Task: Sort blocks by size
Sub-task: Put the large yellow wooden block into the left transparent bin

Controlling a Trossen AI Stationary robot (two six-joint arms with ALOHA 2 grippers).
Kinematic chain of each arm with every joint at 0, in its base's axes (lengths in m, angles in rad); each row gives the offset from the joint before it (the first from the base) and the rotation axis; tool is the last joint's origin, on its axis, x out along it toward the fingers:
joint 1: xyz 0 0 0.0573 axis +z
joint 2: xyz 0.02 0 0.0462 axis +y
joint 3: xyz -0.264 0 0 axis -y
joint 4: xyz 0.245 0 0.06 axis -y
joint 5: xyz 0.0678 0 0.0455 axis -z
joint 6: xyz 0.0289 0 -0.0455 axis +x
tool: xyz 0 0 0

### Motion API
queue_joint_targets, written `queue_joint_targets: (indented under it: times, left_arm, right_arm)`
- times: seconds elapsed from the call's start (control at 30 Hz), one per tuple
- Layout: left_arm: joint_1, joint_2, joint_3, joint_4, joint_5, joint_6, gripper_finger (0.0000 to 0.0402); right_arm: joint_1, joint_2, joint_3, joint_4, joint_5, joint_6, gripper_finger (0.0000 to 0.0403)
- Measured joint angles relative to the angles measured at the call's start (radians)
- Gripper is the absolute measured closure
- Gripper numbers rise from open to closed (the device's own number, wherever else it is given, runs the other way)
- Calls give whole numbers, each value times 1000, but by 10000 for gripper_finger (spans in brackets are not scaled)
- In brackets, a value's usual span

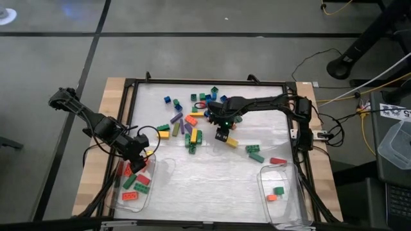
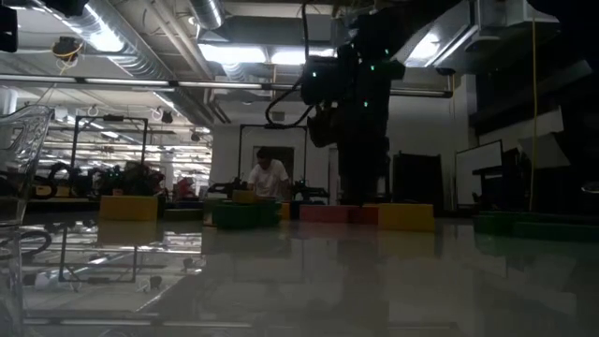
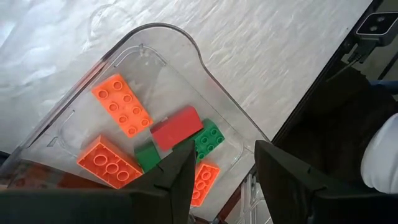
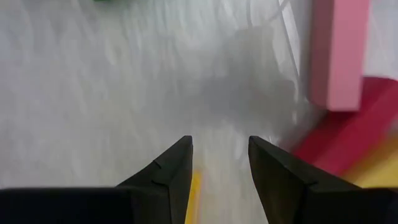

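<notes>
— Blocks [image 1: 192, 125]? Scattered mid-frame, some in lower-left tub [image 1: 151, 192].
— Step? Picking: right gripper [image 1: 223, 136] parted, empty, over yellow brick [image 1: 232, 142]. Left gripper [image 1: 140, 163] parted, empty, above tub. Next: lower, close.

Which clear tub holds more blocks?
The tub under the left hand: the left tub holds several orange, red and green blocks; the right tub holds two.
</notes>
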Motion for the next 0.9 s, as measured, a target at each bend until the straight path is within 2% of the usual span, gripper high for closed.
queue_joint_targets:
  times: [0.13, 0.27, 0.47, 0.63, 0.9]
  left_arm:
    - [0, 0, 0, 0, 0, 0, 249]
    - [0, 0, 0, 0, 0, -1, 249]
    - [0, 0, 0, 0, -3, 1, 249]
    - [0, 0, 0, 0, -20, 24, 249]
    - [0, 0, 0, 0, -37, 46, 249]
  right_arm:
    - [8, 0, 79, -155, 4, 1, 246]
    - [47, 0, 106, -241, 57, 2, 246]
    - [138, -1, 66, -233, 155, 4, 246]
    - [193, -1, 47, -223, 220, 67, 246]
    - [201, -1, 47, -210, 236, 80, 246]
